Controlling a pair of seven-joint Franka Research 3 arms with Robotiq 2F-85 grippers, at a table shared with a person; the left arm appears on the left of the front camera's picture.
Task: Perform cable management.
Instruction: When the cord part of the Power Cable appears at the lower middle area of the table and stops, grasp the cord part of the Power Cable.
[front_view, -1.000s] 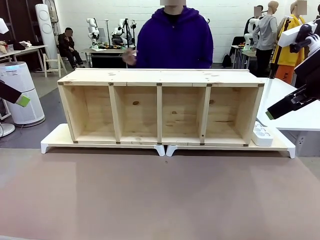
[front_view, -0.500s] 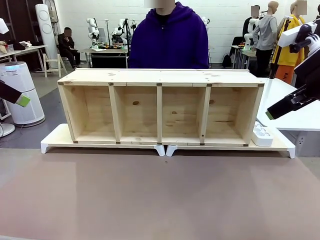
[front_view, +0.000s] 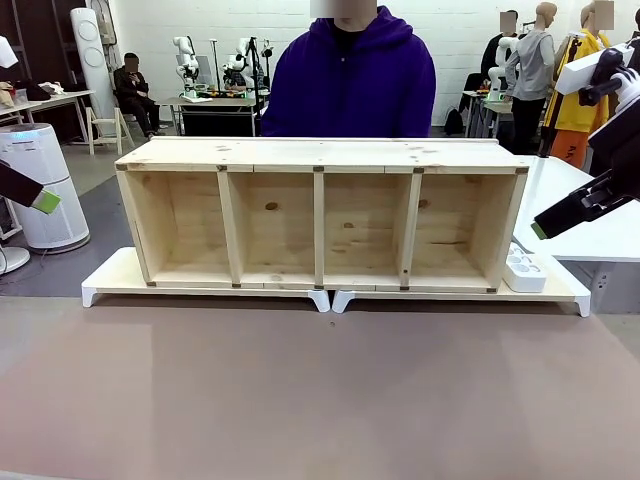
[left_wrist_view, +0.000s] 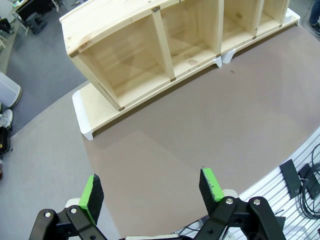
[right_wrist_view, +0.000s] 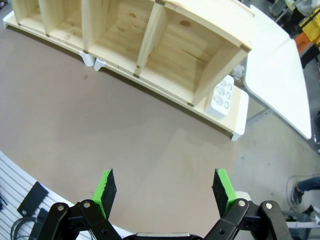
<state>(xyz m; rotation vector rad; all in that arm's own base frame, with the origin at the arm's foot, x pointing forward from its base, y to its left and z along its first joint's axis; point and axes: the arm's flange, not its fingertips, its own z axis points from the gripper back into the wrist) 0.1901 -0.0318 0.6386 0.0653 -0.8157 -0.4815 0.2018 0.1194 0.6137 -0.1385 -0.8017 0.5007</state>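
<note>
The brown surface (front_view: 320, 400) stretches below my left hand (left_wrist_view: 150, 187) and right hand (right_wrist_view: 165, 187), the wooden shelf (front_view: 320, 210) ahead of them, a person (front_view: 350, 80) behind it. Both hover spread wide, grasping nothing. Where the cable lies I cannot tell. I judge the work not yet begun: next I must find the cord, then reach for it.

- The shelf (front_view: 320, 155) hides the person (front_view: 350, 85) from the waist down.
- The front view's left edge cuts off the left gripper (front_view: 42, 200), bar one green tip.
- Its right edge cuts the right arm (front_view: 620, 150) short.
</note>
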